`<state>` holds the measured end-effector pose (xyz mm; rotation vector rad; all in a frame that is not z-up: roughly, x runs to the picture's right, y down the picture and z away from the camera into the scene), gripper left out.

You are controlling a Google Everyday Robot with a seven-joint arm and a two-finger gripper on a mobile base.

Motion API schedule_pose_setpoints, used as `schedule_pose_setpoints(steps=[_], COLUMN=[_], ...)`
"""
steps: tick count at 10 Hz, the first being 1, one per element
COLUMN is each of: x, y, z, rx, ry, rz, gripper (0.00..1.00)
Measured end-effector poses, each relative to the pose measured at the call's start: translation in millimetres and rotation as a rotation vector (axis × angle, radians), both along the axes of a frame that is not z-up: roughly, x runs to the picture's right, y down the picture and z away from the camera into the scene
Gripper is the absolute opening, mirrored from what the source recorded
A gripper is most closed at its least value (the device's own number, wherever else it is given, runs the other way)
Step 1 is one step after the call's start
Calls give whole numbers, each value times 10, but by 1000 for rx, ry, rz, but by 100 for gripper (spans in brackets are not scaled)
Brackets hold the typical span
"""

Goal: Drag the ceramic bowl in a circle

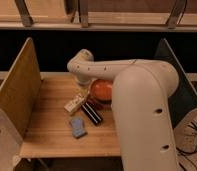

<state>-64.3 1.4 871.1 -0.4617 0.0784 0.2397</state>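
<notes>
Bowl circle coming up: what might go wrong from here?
1. The cream block and blue-grey pad lie just left of the ceramic bowl. A circle swung that way would likely shove them.
2. The gripper hovers at the bowl's left, close beside the block, and may clip it.
3. The arm hides the bowl's right side, so slips there are hard to spot.
</notes>
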Motion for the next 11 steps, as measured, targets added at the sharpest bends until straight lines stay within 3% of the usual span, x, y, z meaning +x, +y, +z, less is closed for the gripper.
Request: schedule_pose_setpoints(steps=[9, 11], x=[1, 159], y=[-4, -155], z=[7, 111], rx=[-1, 6], ry=[0, 29], rz=[-2, -4], gripper=[62, 62])
